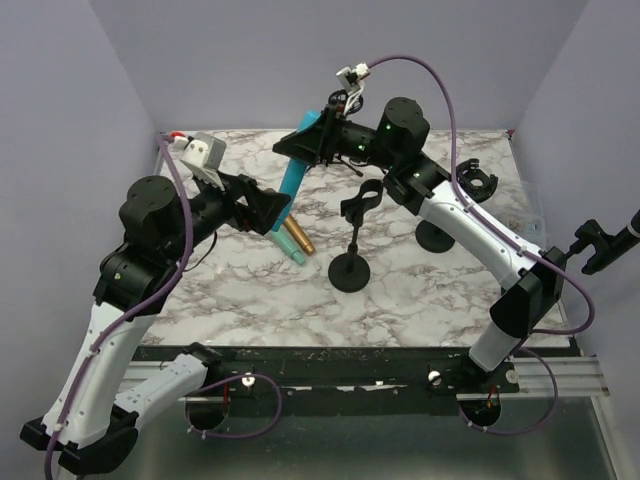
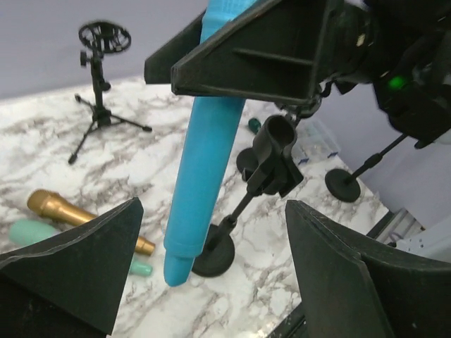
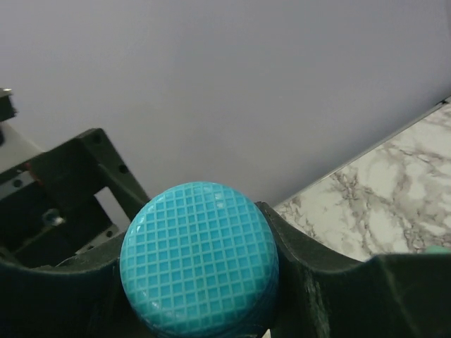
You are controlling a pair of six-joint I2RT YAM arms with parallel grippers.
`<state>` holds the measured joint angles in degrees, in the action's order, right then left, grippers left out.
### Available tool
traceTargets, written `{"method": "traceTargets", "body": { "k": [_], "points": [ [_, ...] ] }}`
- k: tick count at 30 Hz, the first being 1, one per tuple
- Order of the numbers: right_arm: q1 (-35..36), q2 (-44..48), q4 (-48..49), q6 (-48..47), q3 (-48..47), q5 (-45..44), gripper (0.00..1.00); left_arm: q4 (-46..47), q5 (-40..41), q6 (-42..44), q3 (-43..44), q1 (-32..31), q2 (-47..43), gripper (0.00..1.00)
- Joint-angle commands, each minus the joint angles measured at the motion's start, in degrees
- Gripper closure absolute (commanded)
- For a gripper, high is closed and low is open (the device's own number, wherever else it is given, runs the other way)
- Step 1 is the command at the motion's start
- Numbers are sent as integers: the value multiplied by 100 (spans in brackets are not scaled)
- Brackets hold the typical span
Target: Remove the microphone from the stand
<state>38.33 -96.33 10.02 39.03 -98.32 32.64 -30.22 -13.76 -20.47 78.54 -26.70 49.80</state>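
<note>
Now your right end effector (image 1: 308,138) grips the blue microphone (image 1: 293,178), lifted clear of the stand (image 1: 361,200). Your left end effector (image 1: 272,212) waits open near its lower end. Next, probably pass it to your left end effector.

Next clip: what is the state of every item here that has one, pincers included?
Blue plastic microphone: out of the stand, held in the air.
Right pincer: shut on the blue plastic microphone's head end.
Left pincer: open, fingers either side of the handle, not touching.
Black round-base clip stand: upright, clip empty.
Gold microphone: lying on the marble table.
Teal microphone: lying beside the gold one.
Black tripod stand: upright, ring mount empty.
</note>
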Motion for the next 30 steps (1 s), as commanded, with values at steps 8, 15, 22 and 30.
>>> {"method": "traceTargets", "body": {
  "k": [8, 15, 22, 30],
  "points": [
    [486, -139, -47, 113, 83, 274, 99, 306, -195, -367, -733, 16, 174, 22],
    [634, -214, -66, 111, 189, 268, 99, 426, -301, -544, -875, 16, 254, 29],
    [815, -286, -97, 124, 147, 339, 99, 413, -82, -504, -911, 16, 244, 50],
    [876, -187, -274, -80, 183, 94, 71, 486, 245, -492, -1141, 20, 53, 100]
  ]
}}
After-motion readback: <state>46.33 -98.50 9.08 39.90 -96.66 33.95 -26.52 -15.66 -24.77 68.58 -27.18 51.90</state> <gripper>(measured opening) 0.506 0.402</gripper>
